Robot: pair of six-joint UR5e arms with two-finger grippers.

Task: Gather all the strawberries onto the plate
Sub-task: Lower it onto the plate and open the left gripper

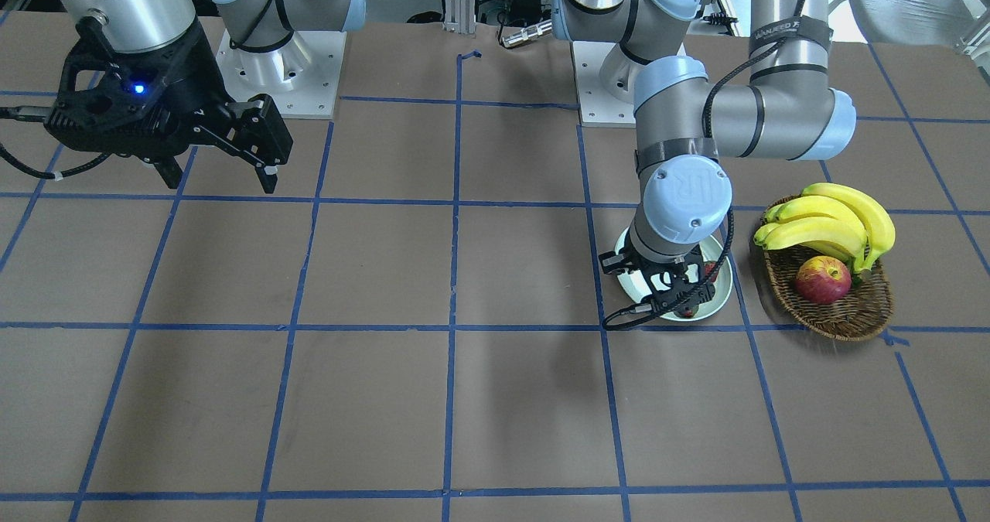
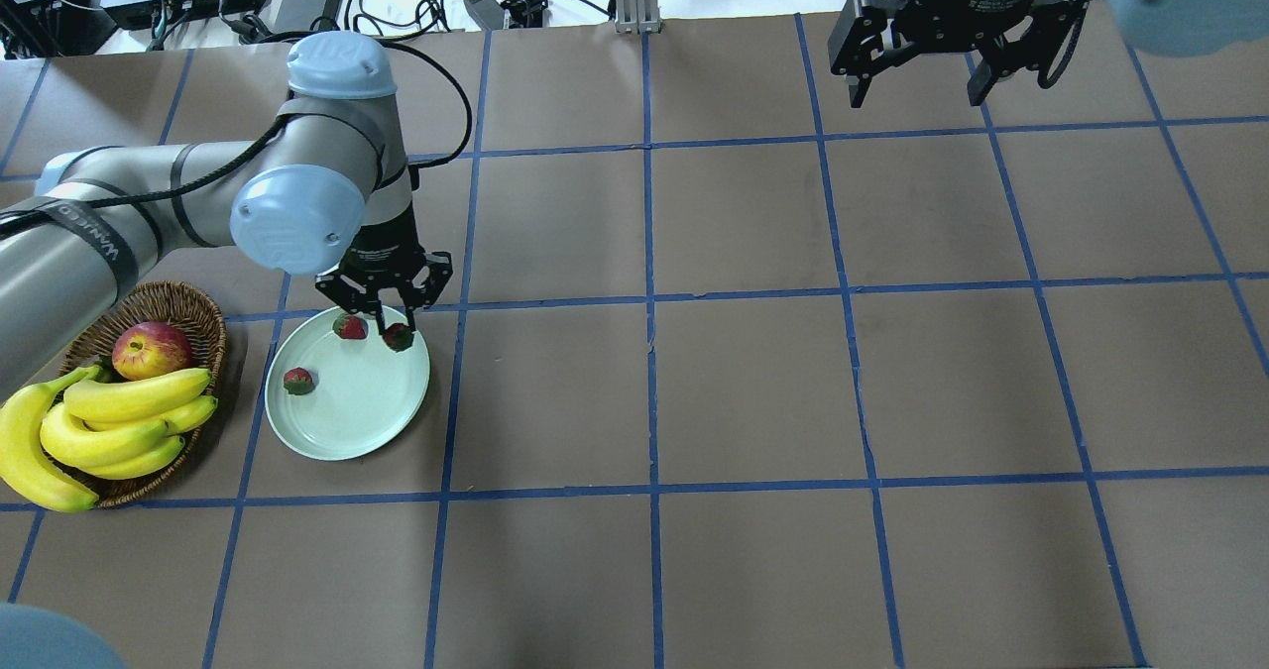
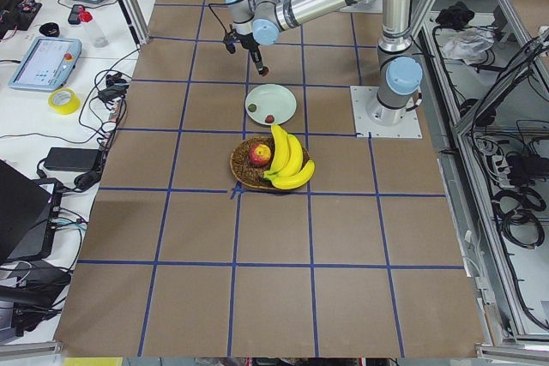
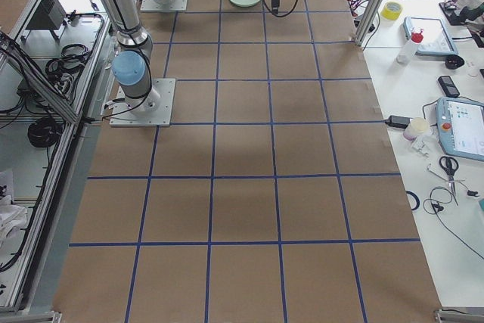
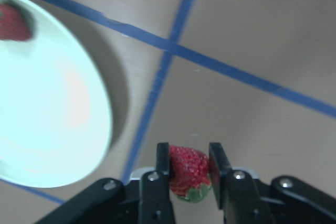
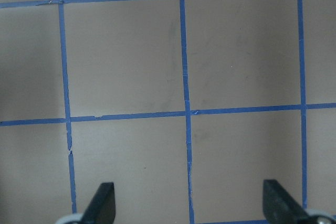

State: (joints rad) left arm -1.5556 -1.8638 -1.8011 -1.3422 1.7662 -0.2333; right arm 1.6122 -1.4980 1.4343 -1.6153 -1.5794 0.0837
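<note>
Held strawberry: small red strawberry w/ green leafy top [image 5: 188, 169]. Long axis runs along the fingers, leaves toward the palm, red tip pointing out & down at the table.
L gripper [image 5: 189, 150]: black two-finger unit. Jaws closed to a narrow gap, just the held strawberry's width, w/ one pad pressed on each side of it.
Where: up in the air, off the table. L wrist view shows it over brown tabletop just beside the plate rim, on the side away from the basket. Overhead view puts it at the rim itself, so can't tell exactly which.
Plate: round, shallow, pale mint-green plate [image 2: 347, 421], flat on the table, just beside the basket.
Other strawberries: two, lying in the plate, apart from each other. One [image 2: 349, 326] is near the rim by the L gripper, one [image 2: 297, 381] toward the basket side. Too small to tell which way they point.
R gripper [image 2: 914, 89]: black, jaws spread wide, holding nothing. Hangs above the table well apart from the plate. R wrist view shows only tape grid between its fingertips [image 6: 102, 203].
Basket: brown oval wicker basket [image 2: 198, 317] w/ yellow bananas [image 2: 129, 411] & a red-yellow apple [image 2: 151, 349] inside.
Table: brown surface w/ blue tape grid [image 2: 753, 382].
</note>
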